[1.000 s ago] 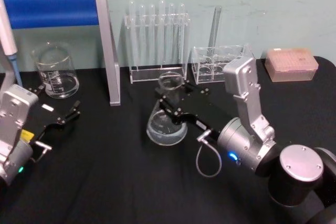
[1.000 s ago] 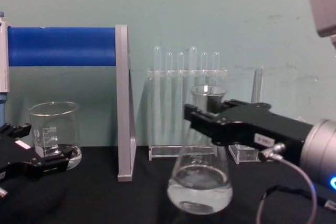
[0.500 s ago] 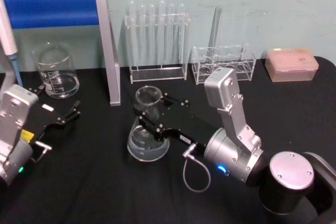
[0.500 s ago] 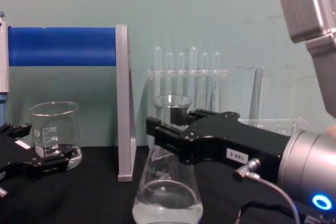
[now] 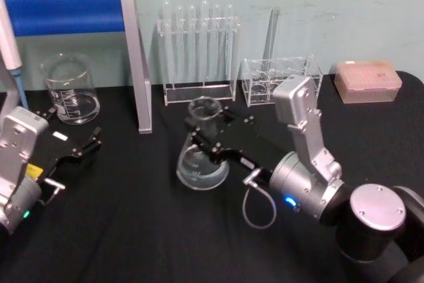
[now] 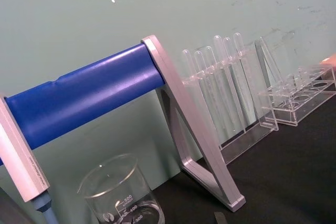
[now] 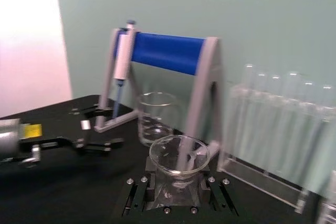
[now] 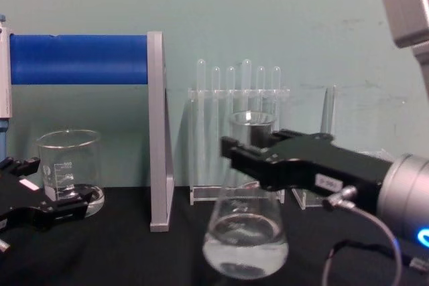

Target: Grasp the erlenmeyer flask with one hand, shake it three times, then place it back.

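The right gripper (image 5: 207,138) is gripping the erlenmeyer flask (image 5: 201,169) by the neck. Its jaws are narrowed onto the glass just below the flared rim, and the wide base is hanging under them with a little clear liquid pooling in it. The base is clear of the black table (image 5: 146,230). Just beyond the fingertips the test tube rack (image 5: 197,51) is standing, and off to this hand's left is the grey post of the blue-barred stand (image 5: 137,64). A wide swing is risking a knock against either. The smooth, tapering neck is also inviting a slip through flat jaws, and a hard return could crack the base. Farther left, the left gripper (image 5: 73,125) is holding still, spread wide, near the beaker (image 5: 69,91).
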### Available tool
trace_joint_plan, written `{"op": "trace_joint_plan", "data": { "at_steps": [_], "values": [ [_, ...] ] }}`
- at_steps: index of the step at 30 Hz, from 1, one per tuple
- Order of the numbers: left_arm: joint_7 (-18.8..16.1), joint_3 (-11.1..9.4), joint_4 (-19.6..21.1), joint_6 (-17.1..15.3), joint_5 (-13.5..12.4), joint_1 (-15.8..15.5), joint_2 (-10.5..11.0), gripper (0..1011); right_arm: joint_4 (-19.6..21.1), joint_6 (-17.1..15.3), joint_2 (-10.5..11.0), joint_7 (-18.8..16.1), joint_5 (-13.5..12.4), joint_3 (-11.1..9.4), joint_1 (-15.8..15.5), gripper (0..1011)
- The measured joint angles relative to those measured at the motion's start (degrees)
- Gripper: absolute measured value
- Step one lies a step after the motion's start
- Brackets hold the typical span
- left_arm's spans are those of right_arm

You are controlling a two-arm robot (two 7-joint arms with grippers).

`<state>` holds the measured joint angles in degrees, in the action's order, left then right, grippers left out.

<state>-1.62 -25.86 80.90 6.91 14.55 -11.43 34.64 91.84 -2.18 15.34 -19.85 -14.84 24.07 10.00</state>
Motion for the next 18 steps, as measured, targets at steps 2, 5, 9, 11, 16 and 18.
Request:
{"op": "trace_joint_plan", "data": {
  "at_steps": [2, 5, 9, 11, 16, 18],
  "values": [
    [0.0, 0.0, 0.0, 0.0, 0.0, 0.0, 0.0, 1001, -0.23, 0.0, 0.01, 0.51, -0.02, -0.52, 0.1, 449],
    [0.0, 0.0, 0.0, 0.0, 0.0, 0.0, 0.0, 1001, -1.03, 0.03, 0.05, 2.01, 0.01, -2.21, 0.39, 449],
    [0.0, 0.0, 0.0, 0.0, 0.0, 0.0, 0.0, 1001, -1.88, 0.1, 0.06, 3.47, 0.16, -4.09, 0.59, 449],
    [0.0, 0.0, 0.0, 0.0, 0.0, 0.0, 0.0, 1001, -2.41, 0.11, 0.02, 4.42, 0.34, -5.21, 0.74, 449],
    [0.0, 0.0, 0.0, 0.0, 0.0, 0.0, 0.0, 1001, -3.09, 0.26, -0.09, 5.91, 0.76, -7.39, 0.8, 449],
    [0.0, 0.0, 0.0, 0.0, 0.0, 0.0, 0.0, 1001, -3.35, 0.33, -0.14, 6.45, 1.0, -8.37, 0.8, 449]
  ]
}}
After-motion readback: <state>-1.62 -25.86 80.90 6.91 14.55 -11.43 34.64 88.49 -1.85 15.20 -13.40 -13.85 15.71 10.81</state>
